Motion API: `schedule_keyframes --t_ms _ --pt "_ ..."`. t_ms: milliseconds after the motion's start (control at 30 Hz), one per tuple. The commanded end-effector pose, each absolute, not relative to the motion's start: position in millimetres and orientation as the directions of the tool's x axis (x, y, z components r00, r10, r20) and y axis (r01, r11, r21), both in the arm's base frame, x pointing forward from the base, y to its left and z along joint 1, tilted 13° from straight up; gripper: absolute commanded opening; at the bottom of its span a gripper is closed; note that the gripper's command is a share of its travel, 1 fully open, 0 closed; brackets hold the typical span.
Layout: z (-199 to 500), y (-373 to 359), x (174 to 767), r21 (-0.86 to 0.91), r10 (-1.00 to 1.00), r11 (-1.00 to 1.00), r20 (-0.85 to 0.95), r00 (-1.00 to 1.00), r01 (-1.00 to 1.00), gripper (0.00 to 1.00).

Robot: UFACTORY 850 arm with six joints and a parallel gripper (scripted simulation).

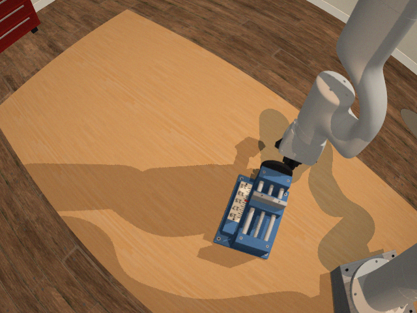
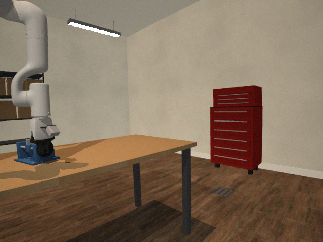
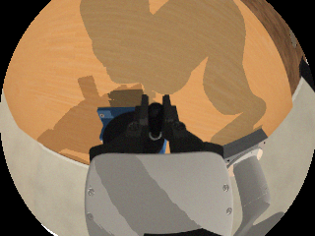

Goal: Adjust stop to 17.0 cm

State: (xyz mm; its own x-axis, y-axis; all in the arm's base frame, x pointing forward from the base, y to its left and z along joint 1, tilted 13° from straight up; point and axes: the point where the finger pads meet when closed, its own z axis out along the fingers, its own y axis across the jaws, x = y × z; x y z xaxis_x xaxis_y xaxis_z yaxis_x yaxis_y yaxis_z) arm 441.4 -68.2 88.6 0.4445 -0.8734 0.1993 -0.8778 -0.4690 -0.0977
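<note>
The blue fixture [image 1: 254, 247] [image 2: 24, 161] stands on the table. Its stop, a blue block with a grey top bar [image 1: 269, 199], sits on the rods towards the handwheel end. The red pointer [image 1: 245, 200] is near the 15 mark of the white scale [image 1: 234, 215], slightly on the 13 side. The black handwheel [image 1: 274, 165] [image 2: 51, 150] [image 3: 114, 132] is at the fixture's end. My gripper [image 1: 290, 163] [image 2: 45, 148] [image 3: 155, 103] points down at the wheel and is shut on its black crank knob [image 3: 156, 112], seen between the fingers in the wrist view.
The arm's base plate [image 1: 340, 286] [image 3: 246, 147] stands on the table near the fixture. The wooden table [image 1: 134, 101] [image 2: 125, 145] carries broad arm shadows. A red tool cabinet [image 2: 230, 135] stands on the floor away from the table, and a shelf with boxes [image 2: 7, 109] is behind the arm.
</note>
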Motion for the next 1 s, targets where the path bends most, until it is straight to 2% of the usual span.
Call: schedule_keyframes --t_ms 0,967 --pt "90.0 -68.3 441.7 -0.096 -0.873 -0.469 0.199 0.444 -0.878 0.06" --pt "92.4 -67.8 441.5 -0.096 -0.873 -0.469 0.199 0.444 -0.878 0.06"
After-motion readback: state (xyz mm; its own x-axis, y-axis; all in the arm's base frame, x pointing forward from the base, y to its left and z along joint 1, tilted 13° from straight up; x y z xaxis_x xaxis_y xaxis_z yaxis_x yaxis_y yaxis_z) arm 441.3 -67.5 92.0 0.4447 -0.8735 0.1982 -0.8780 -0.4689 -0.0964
